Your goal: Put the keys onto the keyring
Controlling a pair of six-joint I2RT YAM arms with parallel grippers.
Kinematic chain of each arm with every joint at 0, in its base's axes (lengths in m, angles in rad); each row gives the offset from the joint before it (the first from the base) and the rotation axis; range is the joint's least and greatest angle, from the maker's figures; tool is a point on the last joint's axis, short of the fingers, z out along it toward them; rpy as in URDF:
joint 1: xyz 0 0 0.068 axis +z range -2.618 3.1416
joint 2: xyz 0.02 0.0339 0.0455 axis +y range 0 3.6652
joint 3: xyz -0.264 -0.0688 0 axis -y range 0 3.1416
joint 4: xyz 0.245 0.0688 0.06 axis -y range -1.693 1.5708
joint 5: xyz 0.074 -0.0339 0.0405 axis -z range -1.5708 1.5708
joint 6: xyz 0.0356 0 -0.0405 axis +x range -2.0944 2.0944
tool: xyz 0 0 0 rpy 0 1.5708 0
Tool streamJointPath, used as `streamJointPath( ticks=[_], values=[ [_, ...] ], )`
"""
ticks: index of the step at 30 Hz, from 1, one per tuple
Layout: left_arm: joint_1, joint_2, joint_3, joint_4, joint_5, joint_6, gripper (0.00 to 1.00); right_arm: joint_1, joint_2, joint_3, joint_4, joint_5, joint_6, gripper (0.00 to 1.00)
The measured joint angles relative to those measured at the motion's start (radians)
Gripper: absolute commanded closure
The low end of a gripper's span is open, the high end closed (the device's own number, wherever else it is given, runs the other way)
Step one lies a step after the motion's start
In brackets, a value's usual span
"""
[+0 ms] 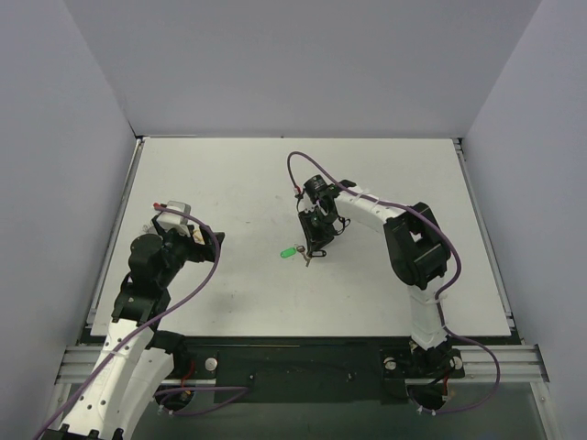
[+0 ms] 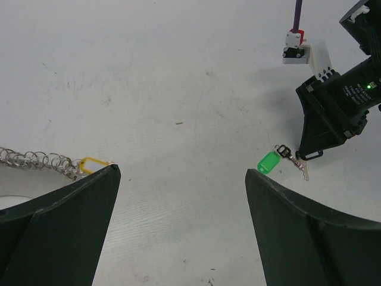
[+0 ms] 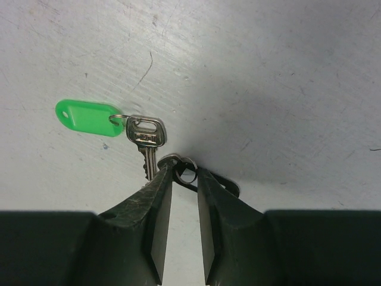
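Observation:
The keys lie together mid-table. One silver key [image 3: 146, 134] carries a bright green tag [image 3: 86, 117], also seen in the top view [image 1: 288, 250] and left wrist view [image 2: 269, 161]. The other key's black-rimmed tag [image 3: 229, 187] lies mostly hidden under my fingers. My right gripper [image 3: 184, 173] points down at it, jaws narrow, tips pressed on its small split ring [image 3: 187, 159]. My left gripper [image 2: 181, 171] hovers wide open over bare table at the left [image 1: 174, 215]. The keyring's coiled wire [image 2: 36, 159] and yellow tag [image 2: 90, 164] lie beside its left finger.
The white table [image 1: 385, 183] is walled on three sides by grey panels. My right arm's wrist and purple cable [image 1: 303, 165] rise over the keys. A metal rail [image 1: 303, 357] runs along the near edge by the arm bases.

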Motion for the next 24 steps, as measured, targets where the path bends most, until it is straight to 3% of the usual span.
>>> streamJointPath(
  ticks=[5,11,24],
  values=[
    [0.0,0.0,0.0,0.002,0.0,0.0,0.03,0.0,0.0,0.0,0.0,0.0,0.003,0.92],
    [0.001,0.0,0.0,0.002,0.0,0.0,0.03,0.0,0.0,0.0,0.0,-0.001,0.003,0.98],
    [0.001,0.0,0.0,0.002,0.0,0.0,0.03,0.0,0.0,0.0,0.0,-0.032,0.004,0.83]
  ],
)
